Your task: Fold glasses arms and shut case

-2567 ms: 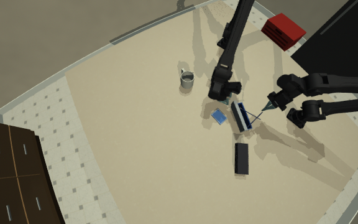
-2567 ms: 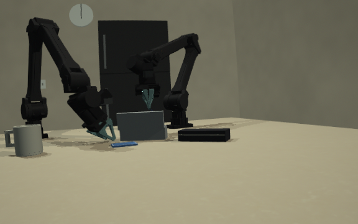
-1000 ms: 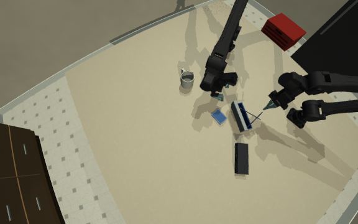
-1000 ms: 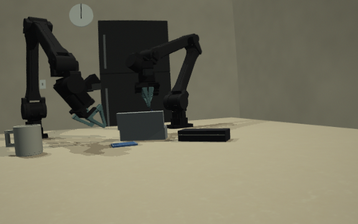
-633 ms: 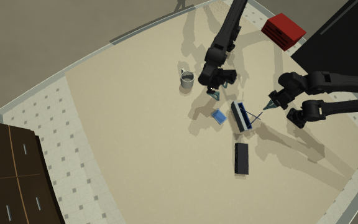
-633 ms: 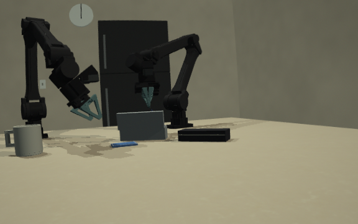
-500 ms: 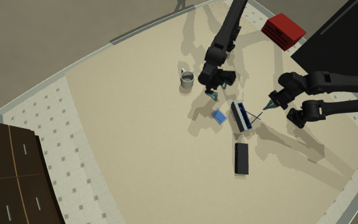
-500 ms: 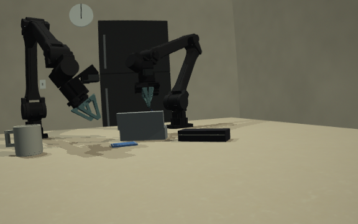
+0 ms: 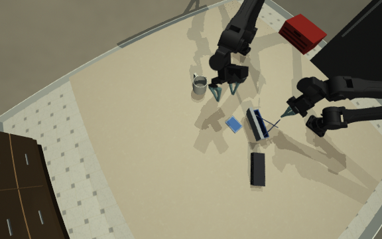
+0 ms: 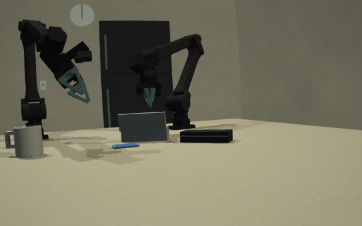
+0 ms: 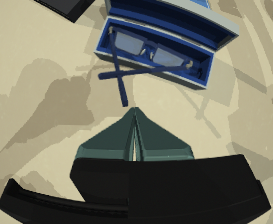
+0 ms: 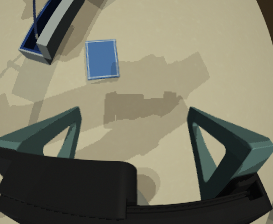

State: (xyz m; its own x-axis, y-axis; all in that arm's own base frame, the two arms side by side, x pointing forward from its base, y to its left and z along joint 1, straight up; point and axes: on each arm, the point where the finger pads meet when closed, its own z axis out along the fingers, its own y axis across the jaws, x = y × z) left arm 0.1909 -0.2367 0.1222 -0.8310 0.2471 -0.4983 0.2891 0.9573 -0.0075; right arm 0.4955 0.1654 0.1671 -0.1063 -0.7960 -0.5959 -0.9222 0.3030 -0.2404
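The left arm's end effector (image 9: 282,116) (image 10: 150,107) (image 11: 135,109) is closed on nothing, its tips near the crossed dark-blue arms of the rectangular-lensed glasses (image 11: 129,44). The right arm's end effector (image 9: 225,97) (image 10: 88,101) (image 12: 134,113) stands wide open and empty above the counter (image 9: 164,159) (image 10: 181,182) (image 11: 32,40) (image 12: 152,87). The glasses sit in the open grey case with blue lining (image 9: 258,125) (image 10: 143,128) (image 11: 154,75) (image 12: 51,40), their unfolded arms sticking out over its edge. Beyond its raised lid lies a flat blue rectangular card-like piece (image 9: 233,124) (image 10: 126,145) (image 12: 102,59); farther out are a black oblong box (image 9: 258,169) (image 10: 206,136) (image 11: 67,6) and a grey cylindrical mug (image 9: 199,85) (image 10: 28,142).
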